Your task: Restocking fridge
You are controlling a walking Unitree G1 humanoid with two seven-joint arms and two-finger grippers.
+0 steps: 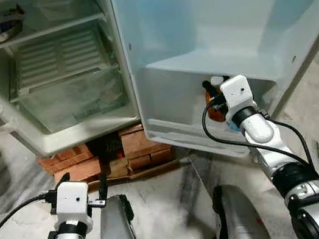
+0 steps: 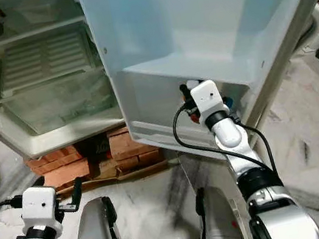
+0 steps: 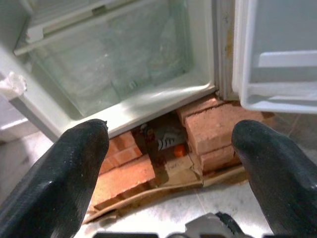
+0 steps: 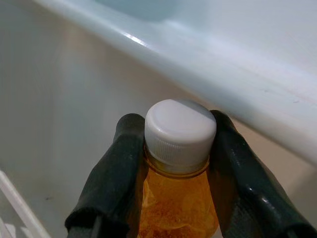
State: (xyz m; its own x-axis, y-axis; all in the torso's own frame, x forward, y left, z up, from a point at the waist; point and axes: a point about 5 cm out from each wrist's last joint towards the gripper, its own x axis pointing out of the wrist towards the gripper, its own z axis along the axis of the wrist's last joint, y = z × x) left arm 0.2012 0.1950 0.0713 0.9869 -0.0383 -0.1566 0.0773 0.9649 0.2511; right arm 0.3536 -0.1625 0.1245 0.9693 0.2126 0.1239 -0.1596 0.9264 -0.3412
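The orange bottle (image 4: pixel 178 198), white-capped, sits clamped at its neck in the right gripper (image 4: pixel 173 163) inside the fridge door's lower shelf (image 1: pixel 167 127). Lower it upright before letting go. The left gripper (image 3: pixel 168 163) hangs spread over the marble floor (image 1: pixel 179 196), near bricks (image 1: pixel 145 143) propping the fridge (image 1: pixel 74 125).

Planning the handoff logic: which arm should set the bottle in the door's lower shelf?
Right. The right gripper already clamps the orange bottle with the white cap inside the white fridge door's lower shelf; the left gripper hangs open, low before the bricks.
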